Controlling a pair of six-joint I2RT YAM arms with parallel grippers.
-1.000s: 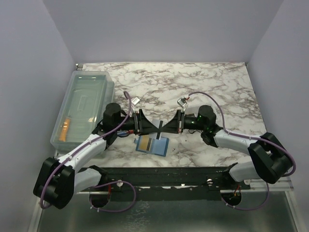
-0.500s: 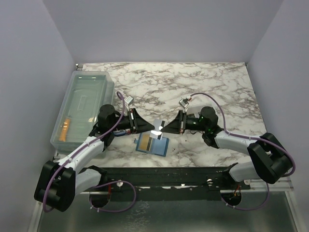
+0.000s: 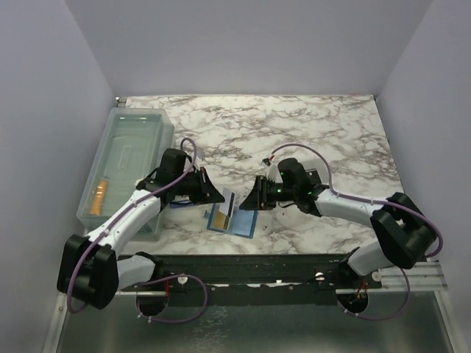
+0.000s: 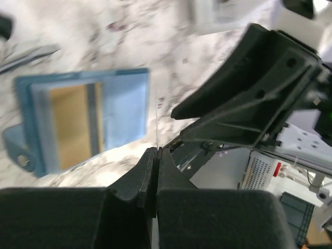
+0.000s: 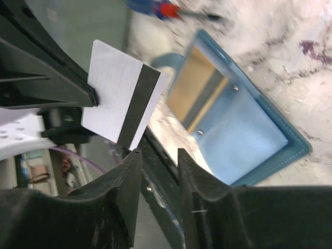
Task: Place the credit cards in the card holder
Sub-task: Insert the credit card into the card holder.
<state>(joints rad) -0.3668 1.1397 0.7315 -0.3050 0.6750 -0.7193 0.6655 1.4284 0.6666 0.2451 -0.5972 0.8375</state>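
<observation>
The card holder (image 3: 234, 220) lies open on the marble near the front edge, teal-blue, with one golden credit card (image 5: 193, 89) tucked in its left pocket (image 4: 72, 124). My left gripper (image 3: 219, 197) is shut on a second credit card (image 5: 122, 106), held upright above the holder's left half. This card shows a white back with a black stripe, and appears edge-on (image 4: 156, 122) in the left wrist view. My right gripper (image 3: 245, 203) stands just to the card's right, open, with nothing between its fingers (image 5: 158, 154); the card's lower corner is close to its left fingertip.
A large clear plastic bin (image 3: 125, 158) stands at the left with an orange item (image 3: 98, 195) inside. A blue and red pen-like thing (image 5: 166, 10) lies on the marble beyond the holder. The black front rail (image 3: 257, 266) runs just below the holder.
The card has passed from the right gripper to the left: the left jaws shut on it and the right jaws opened. Both grippers have dropped lower toward the holder.
</observation>
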